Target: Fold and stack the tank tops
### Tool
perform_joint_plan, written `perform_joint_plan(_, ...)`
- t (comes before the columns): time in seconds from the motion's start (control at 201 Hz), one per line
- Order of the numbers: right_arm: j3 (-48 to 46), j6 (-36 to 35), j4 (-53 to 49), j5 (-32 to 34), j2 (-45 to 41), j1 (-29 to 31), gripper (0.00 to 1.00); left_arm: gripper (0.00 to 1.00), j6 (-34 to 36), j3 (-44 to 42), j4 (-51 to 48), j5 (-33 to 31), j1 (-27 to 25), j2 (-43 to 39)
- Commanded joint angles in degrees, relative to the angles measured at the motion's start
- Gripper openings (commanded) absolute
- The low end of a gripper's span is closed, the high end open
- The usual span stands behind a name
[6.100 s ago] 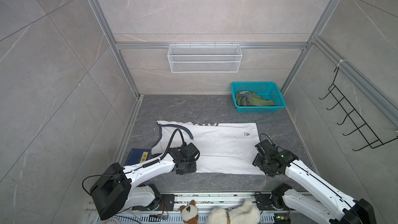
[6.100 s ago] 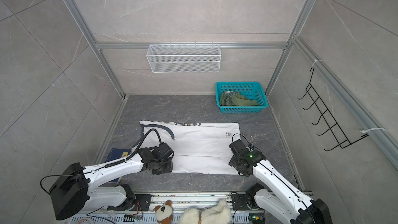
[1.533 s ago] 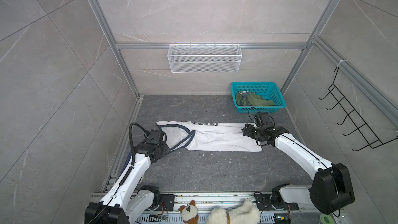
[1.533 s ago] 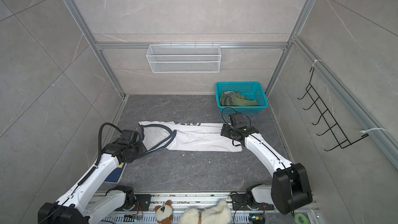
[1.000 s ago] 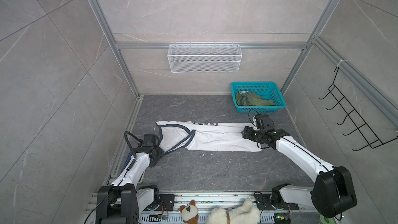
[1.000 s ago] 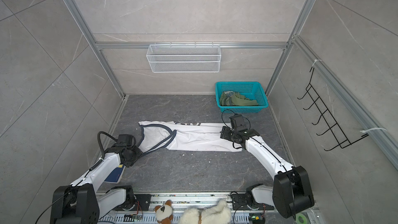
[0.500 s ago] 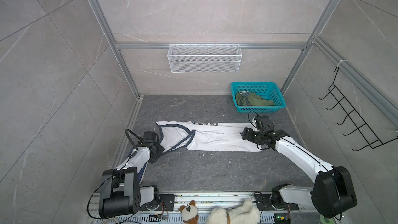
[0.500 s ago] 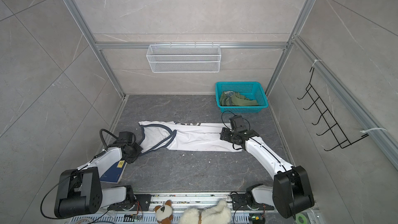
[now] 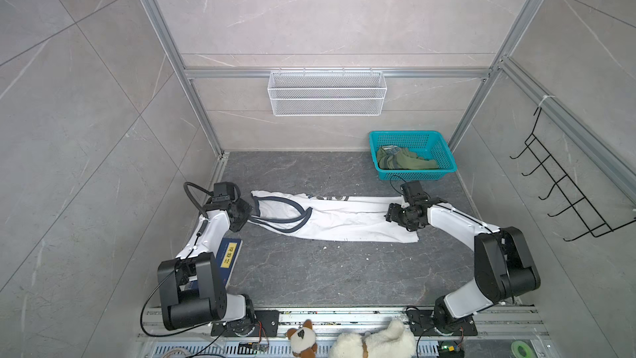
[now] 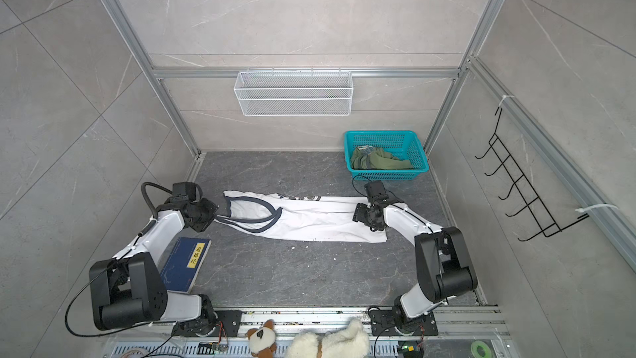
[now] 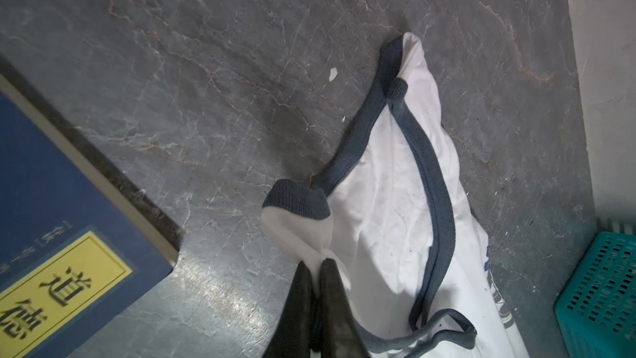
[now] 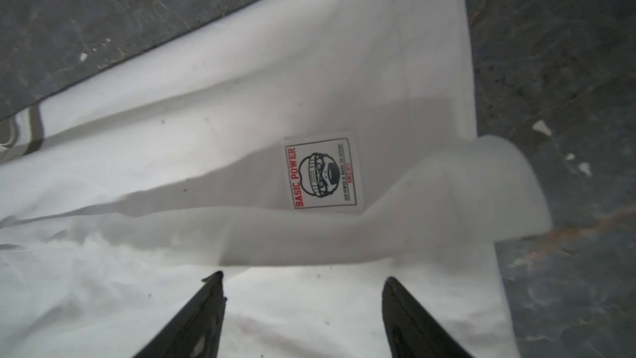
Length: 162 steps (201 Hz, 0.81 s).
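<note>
1. The floor (image 9: 309,270) is dark grey veined stone, speckled with white crumbs. The teal basket (image 9: 413,175) is rigid plastic lattice with a flared rim.
2. The white tank top (image 9: 344,223) is thin, creased cloth edged in ribbed navy trim. Folded into a long band, it lies on the floor just in front of the basket and stretches away from it.
3. A rectangular label (image 12: 323,172) reading "BASIC POWER" sits at the end nearest the basket, beside a hem corner curled into a soft roll.
4. The olive tank top (image 9: 402,163) lies crumpled inside the basket.
5. The left gripper (image 11: 315,264) is clenched on a white shoulder strap at the end farthest from the basket.
6. The right gripper (image 12: 303,280) stands spread wide over the end nearest the basket, grasping nothing.
7. A blue book (image 9: 229,253) with a yellow title label lies well apart from the basket.
</note>
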Motion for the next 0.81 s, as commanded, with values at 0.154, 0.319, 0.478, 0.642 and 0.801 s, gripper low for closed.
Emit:
perform_joint_plan(0.154, 1.9, 2.4, -1.3, 3.5, 5.7, -0.9, 0.73, 0.00, 0.7, 0.6, -1.9, 4.8, 3.6, 4.9)
perform_joint_plan(0.319, 1.3, 3.8, -1.8, 4.8, 6.9, -3.6, 0.73, 0.00, -0.3, -2.7, -0.2, 5.8, 7.0, 5.3)
perform_joint_plan(0.478, 0.2, 4.7, -0.8, 4.9, 7.1, -6.0, 0.73, 0.00, -0.5, -6.0, 2.2, 6.3, 9.5, 5.9)
perform_joint_plan(0.642, 0.0, 3.6, 0.7, 1.4, 6.0, -6.2, 0.73, 0.00, -0.7, -6.5, 3.3, 6.7, 9.9, 6.4)
perform_joint_plan(0.801, 0.5, 1.7, 0.4, -1.7, 2.6, -6.2, 0.73, 0.21, 1.1, -4.8, 2.6, 7.9, 9.5, 4.1)
